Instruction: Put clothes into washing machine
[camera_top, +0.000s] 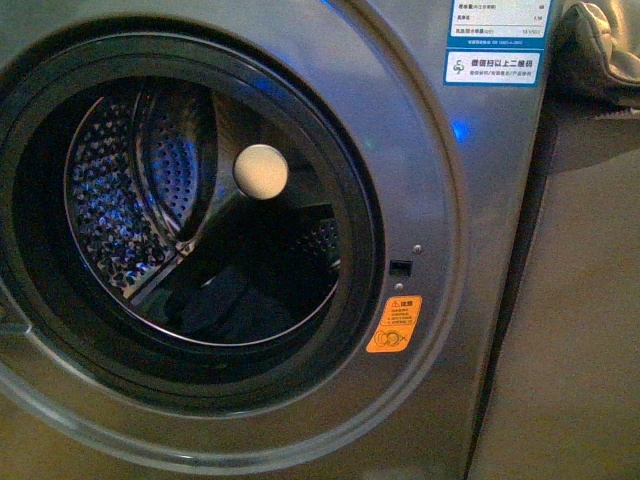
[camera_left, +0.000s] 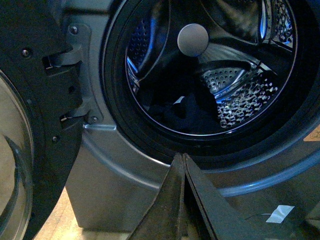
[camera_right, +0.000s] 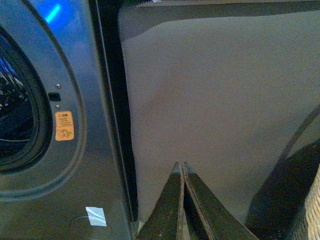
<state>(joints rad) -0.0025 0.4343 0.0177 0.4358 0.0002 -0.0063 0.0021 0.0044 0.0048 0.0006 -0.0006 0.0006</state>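
The grey washing machine (camera_top: 440, 190) fills the front view, its round porthole open onto the perforated steel drum (camera_top: 120, 200). Dark clothes (camera_top: 215, 300) lie at the bottom of the drum, and show in the left wrist view (camera_left: 190, 112) too. An orange warning sticker (camera_top: 394, 324) and a blue-white label (camera_top: 492, 38) sit on the front. My left gripper (camera_left: 182, 159) is shut and empty, just below the porthole rim. My right gripper (camera_right: 180, 167) is shut and empty, in front of the plain panel right of the machine (camera_right: 75, 75). Neither arm shows in the front view.
The machine's open door (camera_left: 30, 115) hangs at the porthole's left side on its hinge (camera_left: 75, 55). A plain grey cabinet panel (camera_right: 215, 100) stands right of the machine. Light beige-grey cloth (camera_top: 600, 50) lies on top at the right. A wicker basket edge (camera_right: 311, 212) is nearby.
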